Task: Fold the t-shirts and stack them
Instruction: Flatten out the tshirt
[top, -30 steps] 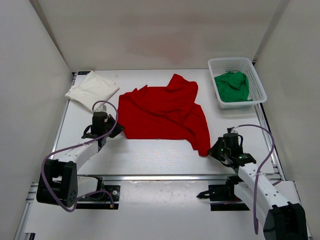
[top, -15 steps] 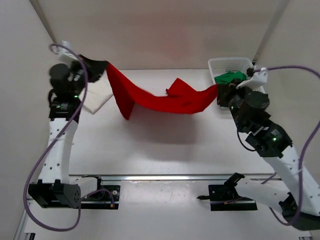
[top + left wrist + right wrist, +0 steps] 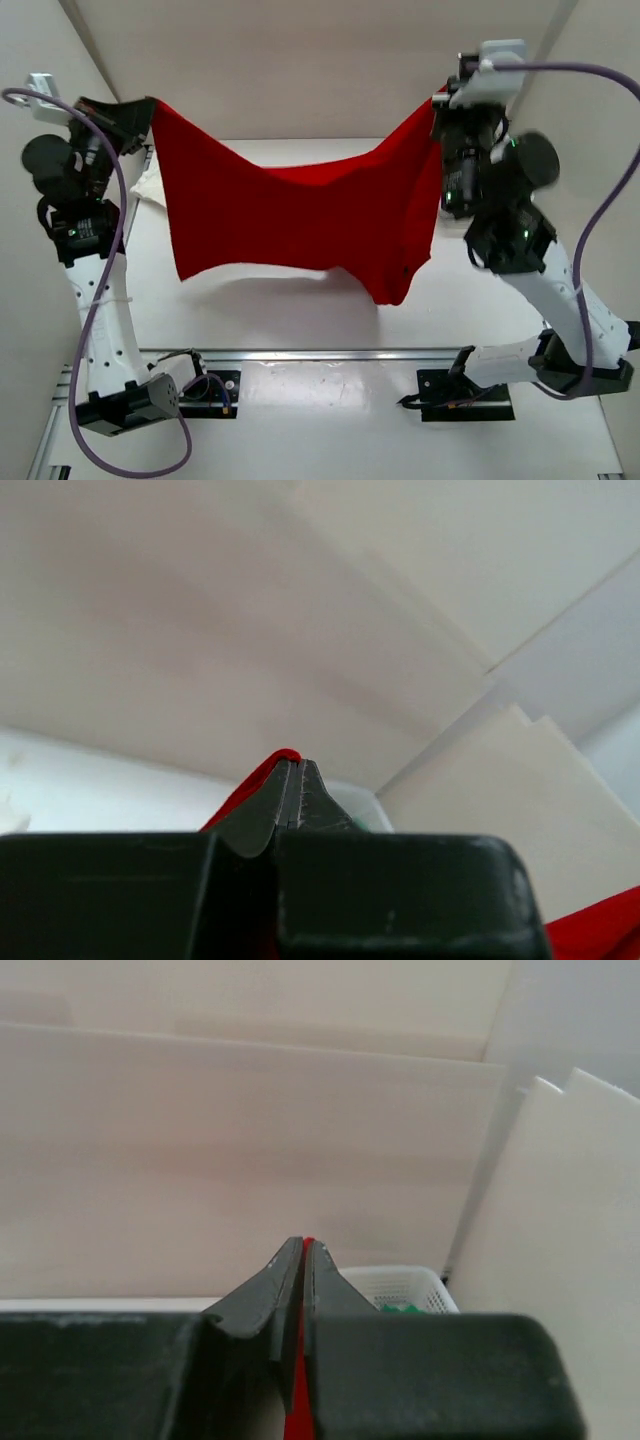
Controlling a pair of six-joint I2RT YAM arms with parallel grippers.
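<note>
Top external: red t-shirt (image 3: pixel 300 215) hangs spread midair; left gripper (image 3: pixel 141 107) clamps its corner at ten o'clock, right gripper (image 3: pixel 438 101) at two.

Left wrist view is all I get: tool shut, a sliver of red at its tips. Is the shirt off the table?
Observer: Top view shows the red t-shirt hanging spread between the left tool and right tool, apparently clear of the table.
Operator: Right grip solid?
Observer: Right wrist view shows red cloth pinched between its shut fingers.
Operator: And the white shirt?
Observer: The cream-white t-shirt peeks out far left, mostly hidden behind the red one.
</note>
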